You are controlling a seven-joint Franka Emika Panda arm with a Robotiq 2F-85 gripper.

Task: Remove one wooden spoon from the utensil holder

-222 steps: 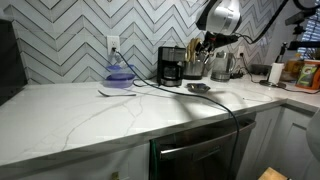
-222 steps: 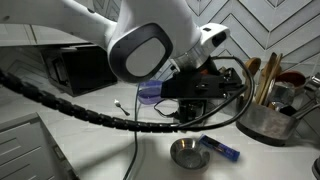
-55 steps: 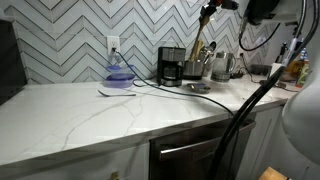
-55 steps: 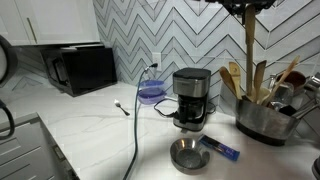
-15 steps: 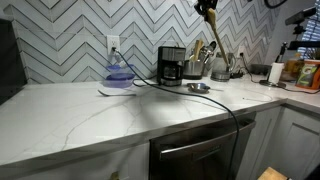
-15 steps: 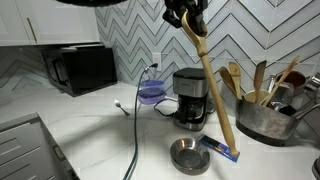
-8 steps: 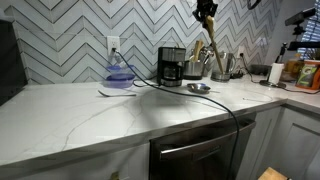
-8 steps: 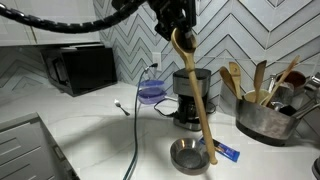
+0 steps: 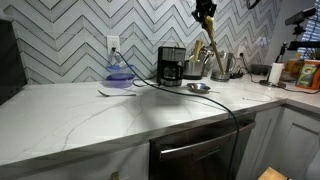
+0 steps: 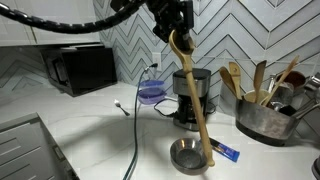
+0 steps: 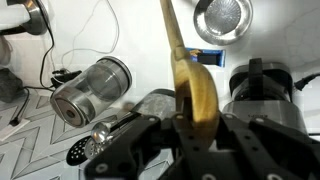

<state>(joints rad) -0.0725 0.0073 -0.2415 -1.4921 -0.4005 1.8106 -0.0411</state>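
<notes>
The wooden spoon (image 10: 196, 100) hangs in the air by its bowl end, with my gripper (image 10: 178, 22) shut on it high above the counter. Its handle slants down, and the tip is over a small steel bowl (image 10: 188, 155). In an exterior view the spoon (image 9: 214, 50) hangs below the gripper (image 9: 206, 12), in front of the utensil holder (image 9: 196, 70). In the wrist view the spoon's bowl (image 11: 196, 92) sits between the jaws of the gripper (image 11: 197, 118), and its handle (image 11: 172, 35) runs up the picture. Other wooden utensils (image 10: 262, 82) stand in a steel pot.
A black coffee maker (image 10: 190, 98) stands behind the spoon. A blue packet (image 10: 225, 151) lies by the steel bowl. A big steel pot (image 10: 262, 122) is at the right. A kettle (image 9: 223, 66), a purple bowl (image 9: 119, 76) and a black cable (image 10: 138, 120) are also on the counter.
Over the last second the gripper carried the spoon left and a little lower, away from the utensils toward the coffee maker and steel bowl. In the last half second the gripper and spoon have moved only a little.
</notes>
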